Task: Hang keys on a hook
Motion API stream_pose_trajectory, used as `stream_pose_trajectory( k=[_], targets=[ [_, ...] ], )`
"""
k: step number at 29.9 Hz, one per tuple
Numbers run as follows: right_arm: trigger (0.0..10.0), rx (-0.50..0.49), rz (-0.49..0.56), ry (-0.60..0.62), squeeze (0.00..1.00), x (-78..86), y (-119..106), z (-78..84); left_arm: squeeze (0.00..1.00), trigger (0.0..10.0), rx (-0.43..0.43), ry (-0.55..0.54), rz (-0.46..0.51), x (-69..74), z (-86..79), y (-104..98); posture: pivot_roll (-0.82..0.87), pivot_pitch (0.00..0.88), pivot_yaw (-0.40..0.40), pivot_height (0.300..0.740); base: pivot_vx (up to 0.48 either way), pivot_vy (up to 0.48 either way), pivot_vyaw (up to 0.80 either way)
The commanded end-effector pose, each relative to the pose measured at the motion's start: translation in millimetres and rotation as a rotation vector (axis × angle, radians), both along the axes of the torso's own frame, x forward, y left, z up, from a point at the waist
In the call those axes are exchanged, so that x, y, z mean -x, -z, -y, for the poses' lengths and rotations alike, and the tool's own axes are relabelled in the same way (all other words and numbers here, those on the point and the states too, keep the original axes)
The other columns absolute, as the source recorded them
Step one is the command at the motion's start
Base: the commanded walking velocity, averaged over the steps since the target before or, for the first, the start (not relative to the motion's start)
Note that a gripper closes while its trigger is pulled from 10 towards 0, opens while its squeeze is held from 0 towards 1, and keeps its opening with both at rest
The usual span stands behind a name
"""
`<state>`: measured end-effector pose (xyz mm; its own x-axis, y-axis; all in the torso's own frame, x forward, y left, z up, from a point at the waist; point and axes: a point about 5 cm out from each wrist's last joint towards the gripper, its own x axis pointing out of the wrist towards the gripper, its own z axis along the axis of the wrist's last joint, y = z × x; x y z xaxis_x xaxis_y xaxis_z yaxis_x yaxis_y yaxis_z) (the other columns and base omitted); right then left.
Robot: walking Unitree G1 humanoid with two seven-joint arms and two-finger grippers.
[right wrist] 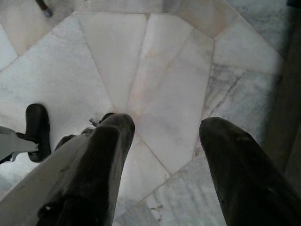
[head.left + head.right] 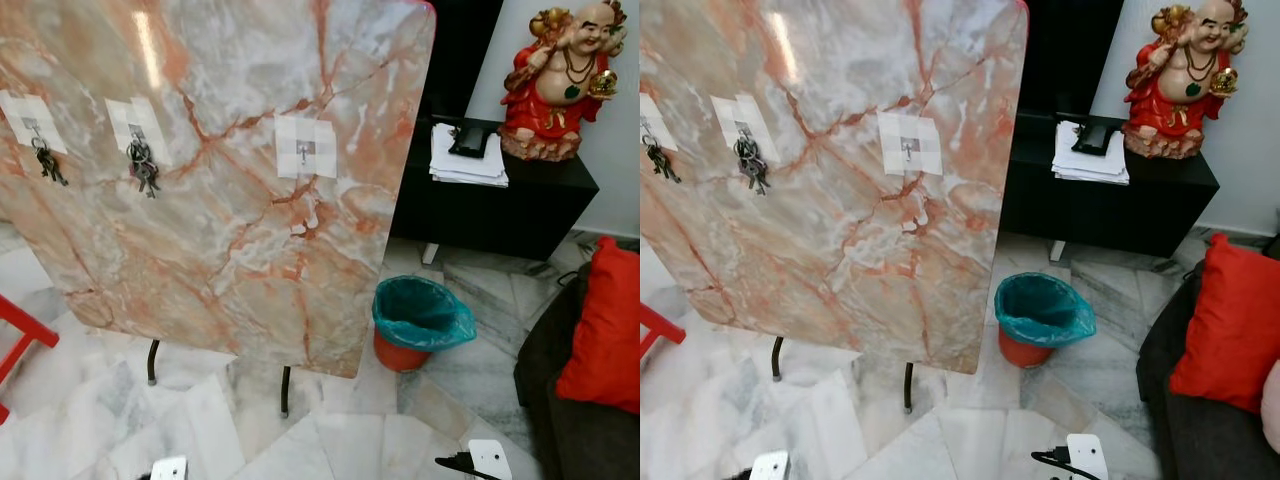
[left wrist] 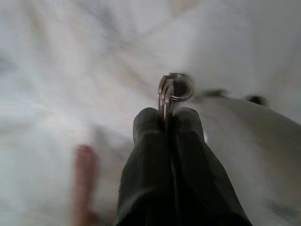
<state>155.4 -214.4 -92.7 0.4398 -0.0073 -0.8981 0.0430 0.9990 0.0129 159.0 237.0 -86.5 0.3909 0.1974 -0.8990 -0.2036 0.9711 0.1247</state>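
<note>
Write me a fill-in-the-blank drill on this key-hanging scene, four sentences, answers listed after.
1. Of the three hooks on the marble board, ____ already carry keys.
2. The left gripper is shut on a key ____.
3. The bin on the floor beside the board has a ____ liner.
4. The right gripper has its fingers ____, holding nothing.

Missing words: two; ring; teal; open

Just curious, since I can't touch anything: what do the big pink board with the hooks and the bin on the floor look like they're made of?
The board looks like polished marble, or a marble-look slab: pink with orange and white veins and a glossy light reflection. The bin seems orange plastic, lined with a thin, crinkly teal plastic bag.
</note>
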Motion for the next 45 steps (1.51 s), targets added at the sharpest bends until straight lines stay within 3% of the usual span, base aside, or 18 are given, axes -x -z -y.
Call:
stream_pose_trajectory(
  k=[1,8,14,20,23,24,25,28,35,45],
  targets=[
    [10.0,0.005,0.002,0.003,0.00,-1.0,-0.9,2.4,0.00,10.0,-0.059,-0.063,-0.035,9.4,-8.3,1.9,0.03,0.006,-0.092,0.740,0.000,0.000,0.00],
    [10.0,0.005,0.002,0.002,0.00,-0.7,-0.9,2.9,0.00,10.0,-0.078,-0.262,-0.043,15.5,-19.4,1.0,0.03,0.009,-0.098,0.740,0.000,0.000,0.00],
    [10.0,0.009,0.000,-0.003,0.00,-0.7,-1.1,3.9,0.00,10.0,-0.152,-0.331,-0.022,13.5,-28.2,-3.1,0.03,0.010,-0.104,0.740,0.000,0.000,0.00],
    [10.0,0.010,0.001,-0.004,0.00,-0.9,-1.3,4.4,0.00,10.0,-0.161,-0.317,-0.008,8.8,-30.1,-5.5,0.03,0.011,-0.106,0.740,0.000,0.000,0.00],
    [10.0,0.011,0.001,-0.005,0.00,-0.9,-1.3,4.5,0.00,10.0,-0.148,-0.229,-0.002,3.0,-26.2,-6.2,0.02,0.010,-0.107,0.740,0.000,0.000,0.00],
    [10.0,0.011,0.001,-0.005,0.00,-1.0,-1.3,4.6,0.00,10.0,-0.139,-0.173,0.003,0.2,-22.8,-6.1,0.02,0.011,-0.108,0.740,0.000,0.000,0.00],
    [10.0,0.011,0.002,-0.006,0.00,-1.1,-1.5,4.9,0.00,10.0,-0.110,-0.008,0.011,-6.6,-12.9,-5.7,0.02,0.011,-0.111,0.740,0.000,0.000,0.00],
    [10.0,0.011,0.004,-0.007,0.00,-1.3,-1.6,5.0,0.00,10.0,-0.173,0.134,0.018,-12.0,-14.0,-8.6,0.02,0.012,-0.110,0.740,0.000,0.000,0.00],
    [10.0,0.010,0.009,-0.001,0.00,-1.2,-1.6,5.0,0.00,10.0,-0.184,0.213,-0.008,-6.3,-15.3,-6.5,0.02,0.010,-0.107,0.740,0.000,0.000,0.00],
    [10.0,0.035,0.005,-0.032,0.00,-1.6,-1.8,5.8,0.00,10.0,-0.165,0.222,0.001,-8.3,-7.8,-5.2,0.02,0.009,-0.105,0.740,0.000,-0.216,0.00]
  ],
)
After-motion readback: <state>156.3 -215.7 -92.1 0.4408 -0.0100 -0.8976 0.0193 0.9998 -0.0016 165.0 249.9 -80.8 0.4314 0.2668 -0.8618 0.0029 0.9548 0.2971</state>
